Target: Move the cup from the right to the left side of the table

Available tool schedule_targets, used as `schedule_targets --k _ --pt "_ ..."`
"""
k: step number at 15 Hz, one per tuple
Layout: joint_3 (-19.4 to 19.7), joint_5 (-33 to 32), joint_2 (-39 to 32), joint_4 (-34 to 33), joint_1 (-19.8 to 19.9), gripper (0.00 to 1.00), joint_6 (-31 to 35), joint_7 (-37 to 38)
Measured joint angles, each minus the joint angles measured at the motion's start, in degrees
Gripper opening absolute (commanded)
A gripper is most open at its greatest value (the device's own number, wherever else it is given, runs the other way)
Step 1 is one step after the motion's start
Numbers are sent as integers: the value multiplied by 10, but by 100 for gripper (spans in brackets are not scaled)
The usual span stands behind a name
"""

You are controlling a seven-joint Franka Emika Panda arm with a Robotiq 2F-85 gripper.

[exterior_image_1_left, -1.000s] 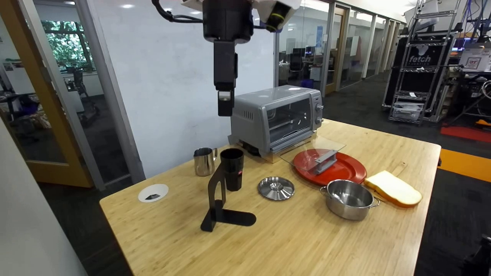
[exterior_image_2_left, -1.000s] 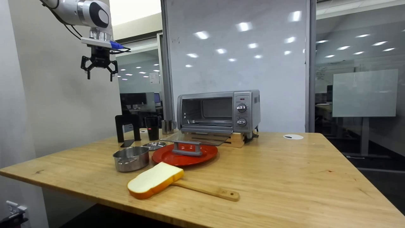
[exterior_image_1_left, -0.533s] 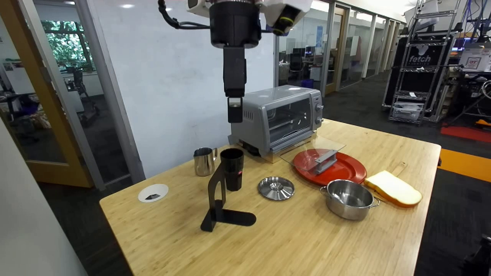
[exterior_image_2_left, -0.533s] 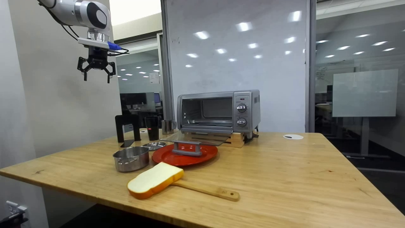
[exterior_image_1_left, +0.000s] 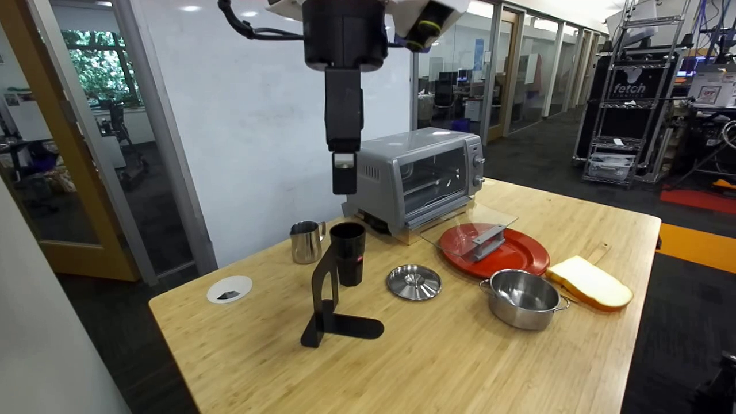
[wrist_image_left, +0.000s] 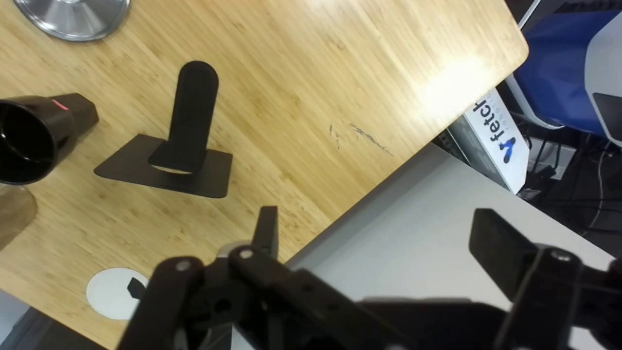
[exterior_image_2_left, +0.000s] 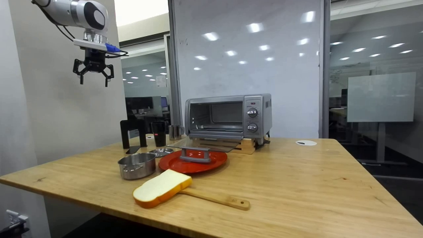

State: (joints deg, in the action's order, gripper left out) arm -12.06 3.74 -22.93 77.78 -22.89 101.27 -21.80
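Observation:
The black cup (exterior_image_1_left: 349, 253) stands upright on the blond wood table (exterior_image_1_left: 431, 368), between a steel pitcher and a black bookend-like stand. It also shows in an exterior view (exterior_image_2_left: 159, 134), beside the steel pitcher. In the wrist view the cup (wrist_image_left: 73, 116) is at the left edge, partly cut off. My gripper (exterior_image_2_left: 94, 83) is open and empty, high above the table and well apart from the cup. In the wrist view the gripper (wrist_image_left: 374, 226) has its fingers wide apart, over the table's edge and a grey surface beyond.
The black stand (exterior_image_1_left: 325, 299) is close to the cup. The steel pitcher (exterior_image_1_left: 306, 244) stands beside it. A steel lid (exterior_image_1_left: 414, 282), a steel pot (exterior_image_1_left: 522, 307), a red plate (exterior_image_1_left: 529, 253), bread (exterior_image_1_left: 592, 284) and a toaster oven (exterior_image_1_left: 414, 172) with its door open are also on the table.
The gripper has moved left in an exterior view and lower in the picture in an exterior view. It stays open. The cup and other objects have not moved.

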Motion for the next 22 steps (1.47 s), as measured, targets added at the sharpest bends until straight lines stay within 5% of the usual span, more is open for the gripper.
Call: schedule_targets --k 7,22 --pt "-27 0 93 107 -57 100 17 113" --pt "-40 92 383 453 -5 100 29 277"
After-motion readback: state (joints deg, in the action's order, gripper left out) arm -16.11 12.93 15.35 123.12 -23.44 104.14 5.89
